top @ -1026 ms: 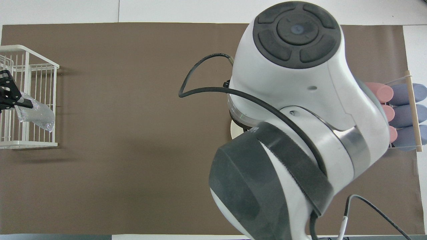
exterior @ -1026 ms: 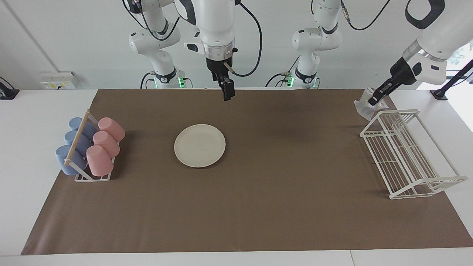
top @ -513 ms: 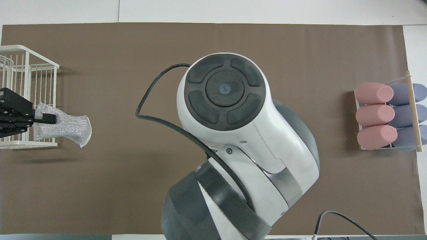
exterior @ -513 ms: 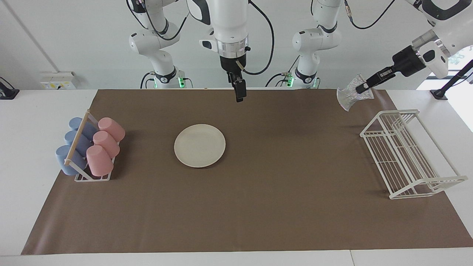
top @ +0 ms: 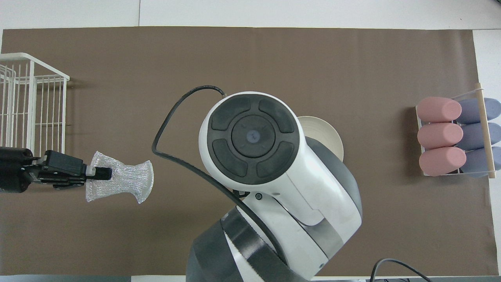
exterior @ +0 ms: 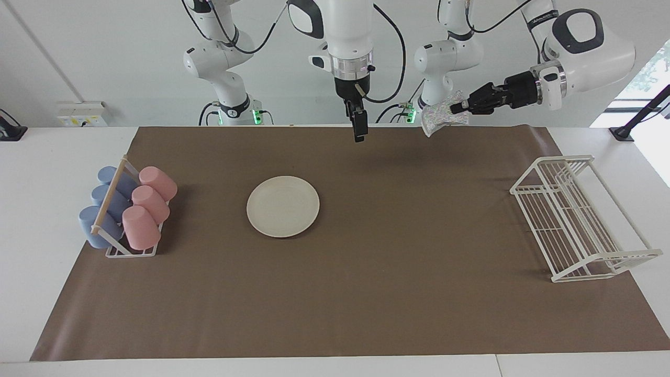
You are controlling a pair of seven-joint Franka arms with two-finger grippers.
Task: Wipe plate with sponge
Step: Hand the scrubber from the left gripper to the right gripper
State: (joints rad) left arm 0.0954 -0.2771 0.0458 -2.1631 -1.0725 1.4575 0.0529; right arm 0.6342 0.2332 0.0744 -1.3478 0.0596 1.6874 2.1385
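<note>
On the brown mat (exterior: 366,293), toward the right arm's end: cream plate (exterior: 283,206), lying flat and bare, partly hidden under the right arm's housing in the overhead view (top: 327,135). Beside it, nearer that same end of the table: wire holder (exterior: 131,250) with pink cups (exterior: 148,205) and blue cups (exterior: 104,209) lying on their sides. At the left arm's end: white wire rack (exterior: 576,220), standing on the mat's edge.

Above the mat's robot-side edge, well apart from the plate: left gripper (exterior: 454,109), held level and pointing toward the table's middle, fingertips pinched together on one edge of the silvery mesh sponge (exterior: 441,115); sponge raised clear of the mat, hanging off the fingertips, shown fanned out in the overhead view (top: 123,182).

Over the mat's robot-side strip, between sponge and plate: right gripper (exterior: 359,128), pointing straight down, holding nothing; fingers seen edge-on, apparently spread to their widest. No contact with plate or sponge.
</note>
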